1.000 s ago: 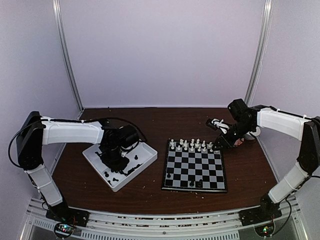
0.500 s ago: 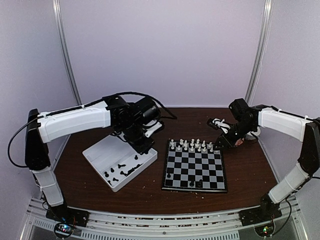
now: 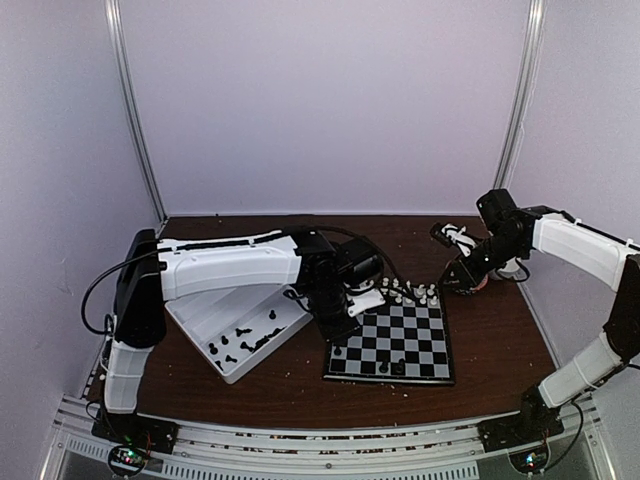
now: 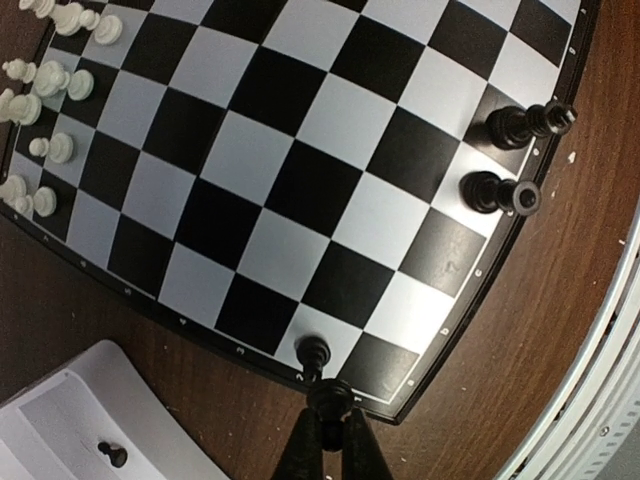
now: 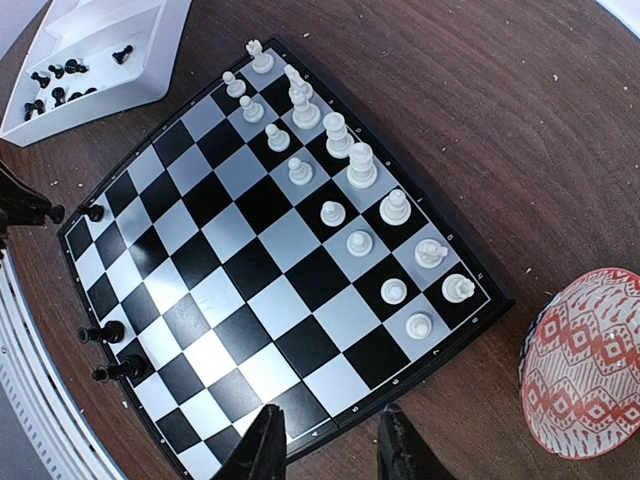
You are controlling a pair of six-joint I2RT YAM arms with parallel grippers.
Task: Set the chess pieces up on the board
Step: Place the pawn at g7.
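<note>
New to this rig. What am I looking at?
Two robot arms, left and right, bolted at the near edge of a table. The overhead picture looks down from behind them; the other two come from a camera on each wrist. On it lie a chessboard, a white tray with black pieces, and a patterned bowl. White pieces stand on the board's far rows; three black ones near its close edge. The left tool is shut on a black piece at the board's edge. The right tool is open, empty.
</note>
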